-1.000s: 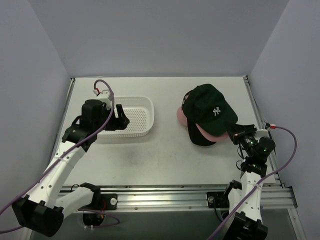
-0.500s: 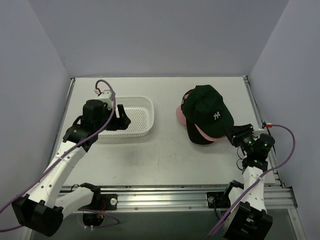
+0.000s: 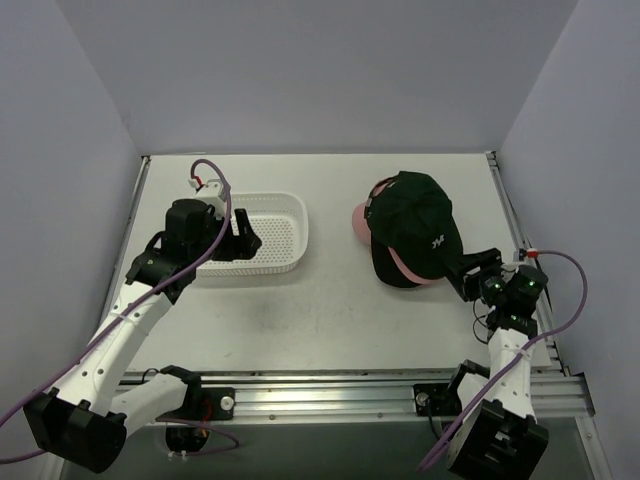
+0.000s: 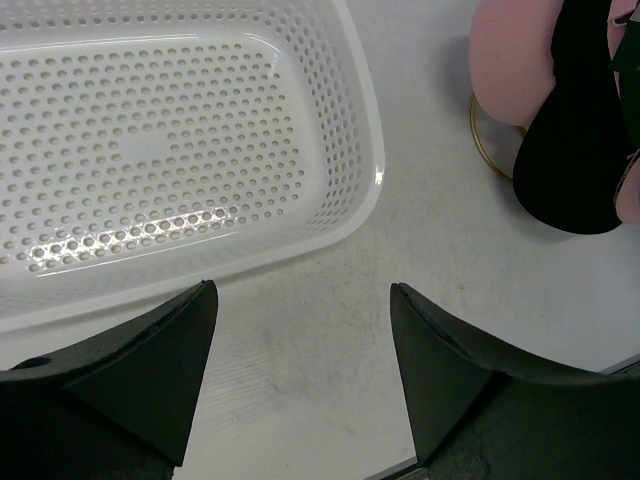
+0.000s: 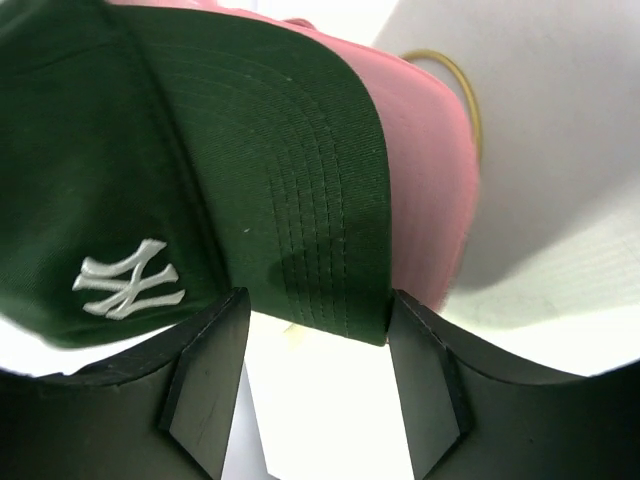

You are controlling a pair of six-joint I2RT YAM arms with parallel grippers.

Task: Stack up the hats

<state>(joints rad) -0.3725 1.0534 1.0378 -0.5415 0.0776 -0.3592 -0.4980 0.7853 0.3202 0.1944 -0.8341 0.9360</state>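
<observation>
White table [image 3: 330, 310], perforated basket [image 3: 275, 235] at left, hats [image 3: 415, 235] stacked at right over a gold stand [image 4: 486, 155], green cap topmost, left jaws wide apart, empty, above basket's near rim, right jaws parted, green brim's edge between them, unclamped

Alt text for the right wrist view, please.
A dark green cap with a white embroidered logo fills the view, its brim's edge lying between the open fingers of the right tool. A pink cap brim and a gold wire ring show beyond it.
</observation>
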